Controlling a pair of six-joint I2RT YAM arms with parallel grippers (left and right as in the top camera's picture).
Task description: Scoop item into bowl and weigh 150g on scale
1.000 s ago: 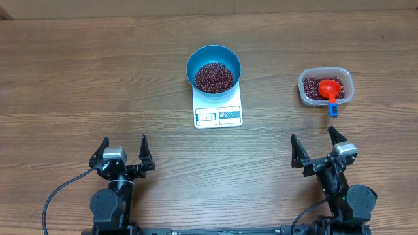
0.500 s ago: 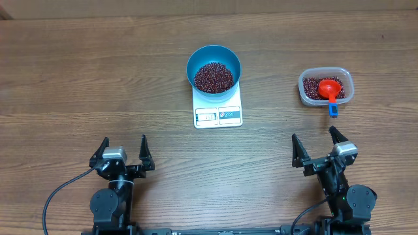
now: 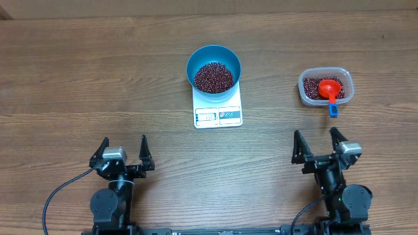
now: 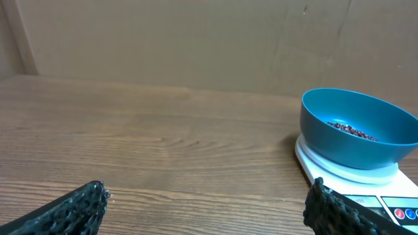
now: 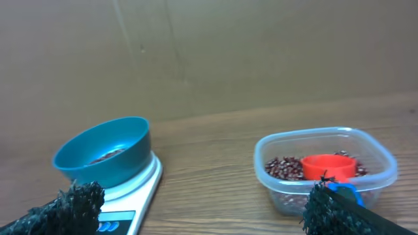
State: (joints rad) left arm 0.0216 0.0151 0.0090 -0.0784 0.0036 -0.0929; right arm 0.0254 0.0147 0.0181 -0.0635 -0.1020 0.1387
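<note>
The blue bowl (image 3: 213,60) sits on the white scale (image 3: 218,115) near the middle of the desk (image 3: 98,78), with a heap of dark red beans (image 3: 213,77) inside it. To its right, well apart, a clear plastic tub (image 3: 302,85) holds more beans and a red scoop (image 3: 328,87). At the desk's near edge, the left claw (image 3: 124,139) and the right claw (image 3: 315,132) each stand spread wide, gripping nothing.

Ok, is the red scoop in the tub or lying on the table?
In the tub: the scoop rests on the beans, handle over the near rim.
</note>
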